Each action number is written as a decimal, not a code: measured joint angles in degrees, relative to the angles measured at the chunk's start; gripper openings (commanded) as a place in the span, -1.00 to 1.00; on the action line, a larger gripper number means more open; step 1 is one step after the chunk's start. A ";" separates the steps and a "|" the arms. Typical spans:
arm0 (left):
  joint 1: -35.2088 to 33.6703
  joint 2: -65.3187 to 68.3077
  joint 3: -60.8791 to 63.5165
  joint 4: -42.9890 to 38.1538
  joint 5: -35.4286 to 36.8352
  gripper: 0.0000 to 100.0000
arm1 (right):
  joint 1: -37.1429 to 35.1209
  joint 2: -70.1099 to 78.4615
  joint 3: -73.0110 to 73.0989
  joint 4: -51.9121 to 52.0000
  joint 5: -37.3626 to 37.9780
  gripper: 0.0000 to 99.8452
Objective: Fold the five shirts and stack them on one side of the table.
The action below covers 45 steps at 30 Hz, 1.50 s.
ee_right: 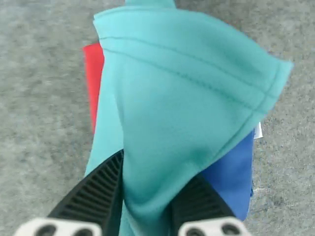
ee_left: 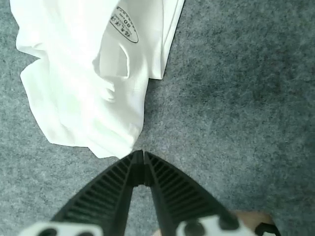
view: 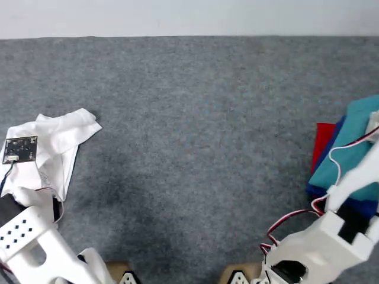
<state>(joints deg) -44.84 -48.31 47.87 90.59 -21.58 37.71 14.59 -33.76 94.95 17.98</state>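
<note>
The left claw (ee_left: 143, 167) is sitting pressed together, its tips just beside the edge of the crumpled white shirt (ee_left: 88, 83). This shirt is lying unfolded on the bench (view: 201, 118), at the left arm's side of it. The right claw (ee_right: 152, 172) is pinching a fold of the teal shirt (ee_right: 182, 98). The teal shirt is resting on a blue shirt (ee_right: 231, 182), with a red shirt (ee_right: 93, 73) showing beneath, at the right arm's edge of the bench.

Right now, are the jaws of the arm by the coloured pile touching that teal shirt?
Touching. The right wrist view shows the teal shirt bunched between the right arm's jaws, with the cloth pressed against both.
</note>
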 measured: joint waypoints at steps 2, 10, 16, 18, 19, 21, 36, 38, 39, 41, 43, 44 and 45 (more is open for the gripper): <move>0.00 0.00 0.00 0.00 0.00 -0.99 | 0.62 2.55 0.00 -0.53 1.49 -0.97; 0.00 0.00 0.00 0.00 0.00 -0.99 | 2.64 7.56 0.00 -0.97 3.69 -0.44; 0.00 0.00 0.00 0.00 0.00 -0.99 | 5.54 4.92 -0.79 -0.97 2.29 -0.50; 0.00 0.00 0.00 0.00 0.00 -0.99 | 5.54 1.76 -0.79 -0.35 2.29 -0.56; 0.00 0.00 0.00 0.00 0.00 -0.99 | 5.54 0.44 -0.79 0.44 2.29 -0.61; 0.00 0.00 0.00 0.00 0.00 -0.99 | 5.01 -1.67 -0.79 2.29 2.29 -0.75; 0.00 0.00 0.00 0.00 0.00 -0.99 | 7.65 10.99 -0.88 -16.18 2.29 -0.98; 0.00 0.00 0.00 0.00 0.00 -0.99 | 9.23 14.51 -0.88 -19.08 2.29 -0.98; 0.00 0.00 0.00 0.00 0.00 -0.99 | 9.85 16.35 -0.88 -20.04 2.29 -0.98; 0.00 0.00 0.00 0.00 0.00 -0.99 | 10.73 18.81 -1.14 -20.66 2.29 -0.98; 0.00 0.00 0.00 0.00 -0.09 -0.99 | 10.90 19.34 -3.08 -20.66 2.29 -0.98; 0.00 0.00 0.00 0.00 -0.44 -0.99 | 10.99 19.25 -4.66 -19.96 2.29 -0.98; 0.00 0.00 0.09 0.00 -0.70 -0.99 | 10.99 19.25 -6.24 -18.90 2.29 -0.98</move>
<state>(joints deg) -44.84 -48.31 47.96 90.59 -22.29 48.70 33.85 -40.00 76.04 20.26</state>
